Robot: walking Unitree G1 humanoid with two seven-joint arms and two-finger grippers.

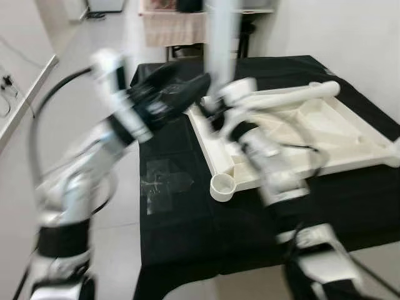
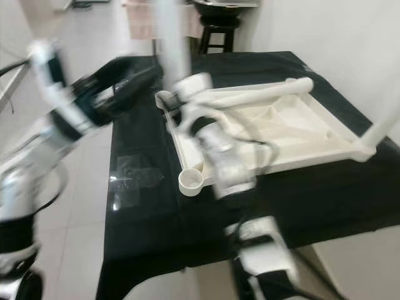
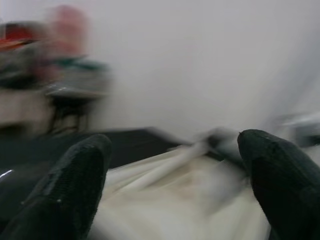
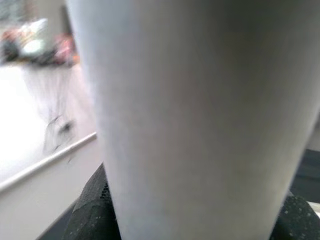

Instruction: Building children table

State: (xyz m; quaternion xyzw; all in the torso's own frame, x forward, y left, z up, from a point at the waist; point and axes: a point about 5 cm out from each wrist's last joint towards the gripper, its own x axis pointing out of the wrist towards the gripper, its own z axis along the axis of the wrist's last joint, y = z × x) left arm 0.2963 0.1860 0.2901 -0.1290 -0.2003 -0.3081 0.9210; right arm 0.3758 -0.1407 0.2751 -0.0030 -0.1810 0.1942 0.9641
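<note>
1. Everything's smeared with blur, but here's the white upturned children's tabletop (image 1: 325, 128), underside up, lying on the bench under a black cloth (image 1: 187, 231).
2. My right tool (image 1: 212, 103) sits at the tabletop's left side, clamped around a white cylindrical table leg (image 1: 220, 37) that stands upright, rising out the top of the eye views.
3. In the right wrist view that leg (image 4: 200, 120) runs close in front of the lens, with my black fingers (image 4: 92, 210) pressed to either side of it.
4. My left tool (image 1: 181, 87) hovers just left of that leg, over the cloth's far-left part, fingers spread apart with nothing between them.
5. In the left wrist view those fingertips (image 3: 75, 180) frame the pale tabletop (image 3: 175, 200) ahead.
6. Another white leg (image 1: 294, 94) lies flat along the tabletop's far edge.
7. A round white leg socket (image 1: 223, 185) sticks out at the tabletop's near corner.
8. Clear tape patch (image 1: 164, 181) gleams on the cloth left of it.
</note>
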